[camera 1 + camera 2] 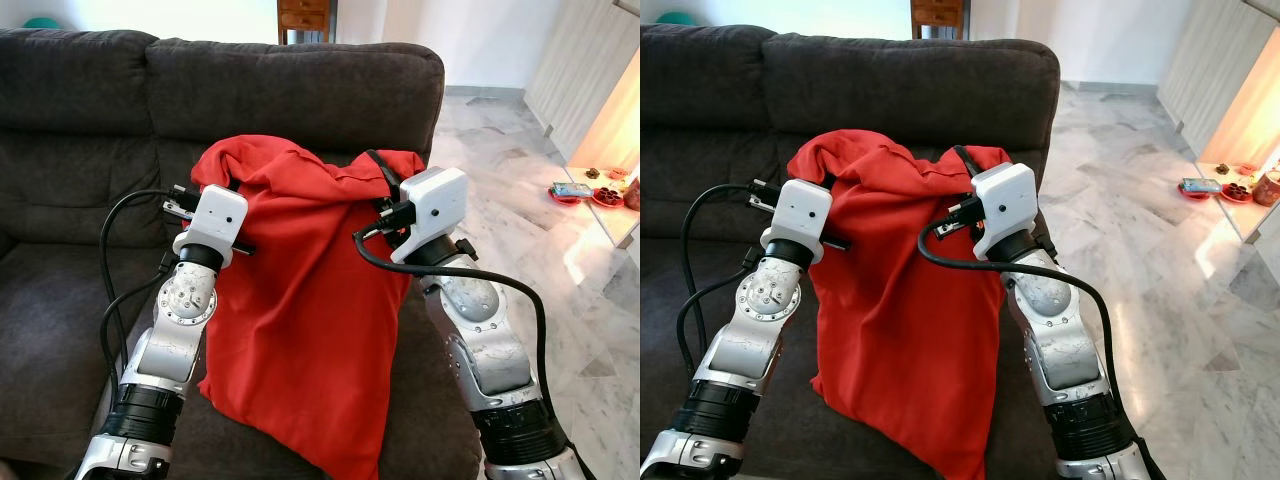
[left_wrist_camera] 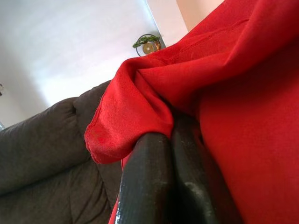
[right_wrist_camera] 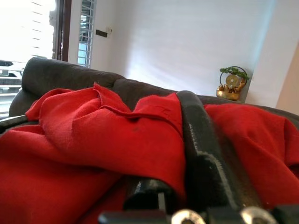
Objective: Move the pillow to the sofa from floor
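My left gripper (image 2: pixel 163 154) has its fingers pinched together on a fold of the red pillow's (image 1: pixel 300 300) upper left corner; the wrist view shows the cloth bunched right over the black tips. My right gripper (image 3: pixel 187 154) is clamped on the top edge at the other side, one finger lying over the fabric and the other under it, with cloth squeezed between. From the head views, both arms reach up and forward, and the pillow hangs between them, upright and slack, its top folded over near the sofa's (image 1: pixel 90 210) backrest and its lower end drooping toward the front of the seat. I cannot tell whether that bottom corner already rests on the cushion or hangs just past its edge. I judge this to be the placing step: the lift is done and the pillow is over the sofa. Next I would push both arms a little further in, lower until the seat takes the weight, then part both sets of fingers together so neither corner drags it off.
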`<state>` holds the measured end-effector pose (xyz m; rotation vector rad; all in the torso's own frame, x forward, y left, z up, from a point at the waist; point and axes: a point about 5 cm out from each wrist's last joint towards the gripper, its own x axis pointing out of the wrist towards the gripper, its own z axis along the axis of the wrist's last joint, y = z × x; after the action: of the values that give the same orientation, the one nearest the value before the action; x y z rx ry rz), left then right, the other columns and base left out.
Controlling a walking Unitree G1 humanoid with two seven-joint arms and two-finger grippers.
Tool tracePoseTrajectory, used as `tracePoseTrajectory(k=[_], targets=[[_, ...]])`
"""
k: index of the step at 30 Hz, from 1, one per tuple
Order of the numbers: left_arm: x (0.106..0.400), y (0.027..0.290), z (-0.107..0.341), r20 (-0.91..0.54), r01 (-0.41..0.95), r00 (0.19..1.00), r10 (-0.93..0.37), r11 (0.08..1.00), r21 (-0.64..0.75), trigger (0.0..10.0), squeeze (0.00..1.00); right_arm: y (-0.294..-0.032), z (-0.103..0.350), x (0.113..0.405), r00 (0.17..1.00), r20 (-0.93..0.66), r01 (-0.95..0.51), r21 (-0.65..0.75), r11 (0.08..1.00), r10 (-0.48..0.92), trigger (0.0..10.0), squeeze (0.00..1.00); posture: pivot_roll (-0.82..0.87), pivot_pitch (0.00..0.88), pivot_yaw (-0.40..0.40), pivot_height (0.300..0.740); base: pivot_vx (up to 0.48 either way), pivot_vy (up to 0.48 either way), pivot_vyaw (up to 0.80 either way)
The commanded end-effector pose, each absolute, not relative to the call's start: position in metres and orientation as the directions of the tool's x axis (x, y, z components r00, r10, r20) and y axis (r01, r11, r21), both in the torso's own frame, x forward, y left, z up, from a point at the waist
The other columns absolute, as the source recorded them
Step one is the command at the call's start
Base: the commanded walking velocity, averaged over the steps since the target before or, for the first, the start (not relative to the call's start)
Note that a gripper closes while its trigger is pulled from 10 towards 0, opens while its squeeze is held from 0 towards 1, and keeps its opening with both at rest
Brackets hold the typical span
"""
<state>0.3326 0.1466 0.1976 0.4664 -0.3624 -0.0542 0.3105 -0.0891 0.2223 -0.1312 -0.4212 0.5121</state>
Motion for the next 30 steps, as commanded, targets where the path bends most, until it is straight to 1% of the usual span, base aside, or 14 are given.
tracePoseTrajectory(k=[1, 7, 8, 9, 13, 14, 17, 18, 19, 21, 24, 25, 27, 30], targets=[[0.333, 0.141, 0.194, 0.304, -0.004, 0.939, -0.163, 0.876, 0.483, 10.0, 1.00, -0.080, 0.224, 0.307, 0.761, 0.360, -0.486, -0.237, 0.841, 0.540, 10.0, 0.65, 0.01, 0.000, -0.039, 0.740, 0.000, 0.000, 0.00], [0.333, 0.141, 0.194, 0.301, -0.003, 0.940, -0.164, 0.875, 0.485, 10.0, 1.00, -0.078, 0.221, 0.307, 0.761, 0.343, -0.491, -0.252, 0.834, 0.551, 10.0, 0.64, 0.01, 0.000, -0.041, 0.740, 0.000, 0.000, 0.00], [0.333, 0.141, 0.194, 0.301, -0.004, 0.940, -0.163, 0.875, 0.485, 10.0, 1.00, -0.079, 0.221, 0.307, 0.761, 0.342, -0.491, -0.252, 0.834, 0.551, 10.0, 0.74, 0.01, 0.000, -0.041, 0.740, 0.000, 0.000, 0.00], [0.333, 0.141, 0.194, 0.302, -0.004, 0.939, -0.163, 0.875, 0.485, 10.0, 1.00, -0.079, 0.221, 0.307, 0.761, 0.342, -0.491, -0.252, 0.834, 0.551, 10.0, 1.00, 0.01, 0.000, -0.042, 0.740, 0.000, 0.000, 0.00], [0.333, 0.141, 0.194, 0.302, -0.007, 0.940, -0.160, 0.875, 0.484, 10.0, 1.00, -0.081, 0.221, 0.307, 0.768, 0.340, -0.473, -0.271, 0.838, 0.543, 10.0, 1.00, 0.01, 0.000, -0.042, 0.740, 0.000, 0.000, 0.00], [0.333, 0.141, 0.193, 0.302, -0.007, 0.940, -0.160, 0.875, 0.484, 10.0, 1.00, -0.083, 0.221, 0.308, 0.775, 0.340, -0.459, -0.276, 0.844, 0.533, 10.0, 0.00, 0.01, 0.000, -0.042, 0.740, 0.000, 0.000, 0.00], [0.334, 0.141, 0.191, 0.294, -0.005, 0.943, -0.157, 0.875, 0.484, 10.0, 1.00, -0.100, 0.223, 0.316, 0.837, 0.359, -0.337, -0.256, 0.906, 0.413, 10.0, 0.00, 0.01, 0.000, -0.041, 0.740, 0.000, 0.000, 0.00], [0.334, 0.141, 0.190, 0.289, -0.005, 0.945, -0.154, 0.876, 0.482, 10.0, 0.85, -0.108, 0.223, 0.319, 0.859, 0.365, -0.283, -0.248, 0.927, 0.360, 10.0, 0.00, 0.01, 0.000, -0.041, 0.740, 0.000, 0.000, 0.00], [0.334, 0.143, 0.185, 0.276, -0.004, 0.950, -0.148, 0.875, 0.484, 10.0, 0.00, -0.124, 0.222, 0.324, 0.893, 0.365, -0.192, -0.223, 0.956, 0.264, 10.0, 0.00, 0.01, 0.000, -0.040, 0.740, 0.000, 0.000, 0.00], [0.334, 0.144, 0.183, 0.269, -0.004, 0.952, -0.145, 0.874, 0.486, 10.0, 0.00, -0.131, 0.221, 0.326, 0.905, 0.362, -0.154, -0.208, 0.966, 0.222, 10.0, 0.00, 0.01, 0.000, -0.040, 0.740, 0.000, 0.000, 0.00], [0.333, 0.153, 0.162, 0.199, 0.014, 0.972, -0.127, 0.873, 0.488, 10.0, 0.00, -0.181, 0.191, 0.333, 0.970, 0.242, 0.062, -0.127, 0.990, -0.029, 10.0, 0.00, 0.00, 0.000, -0.036, 0.740, 0.000, 0.000, 0.00], [0.333, 0.153, 0.162, 0.199, 0.014, 0.972, -0.127, 0.873, 0.488, 10.0, 0.00, -0.181, 0.191, 0.333, 0.970, 0.242, 0.062, -0.127, 0.990, -0.029, 10.0, 0.00, 0.00, 0.000, -0.036, 0.740, 0.000, 0.000, 0.00], [0.329, 0.162, 0.134, 0.090, 0.057, 0.990, -0.110, 0.886, 0.460, 10.0, 0.00, -0.215, 0.143, 0.327, 0.986, 0.081, 0.160, -0.184, 0.970, -0.147, 10.0, 0.00, 0.01, 0.000, -0.036, 0.740, 0.000, 0.000, 0.00], [0.326, 0.166, 0.121, 0.044, 0.074, 0.994, -0.103, 0.897, 0.436, 10.0, 0.00, -0.227, 0.120, 0.322, 0.982, 0.014, 0.187, -0.193, 0.963, -0.188, 10.0, 0.00, 0.00, 0.000, -0.035, 0.740, 0.000, 0.000, 0.00]])
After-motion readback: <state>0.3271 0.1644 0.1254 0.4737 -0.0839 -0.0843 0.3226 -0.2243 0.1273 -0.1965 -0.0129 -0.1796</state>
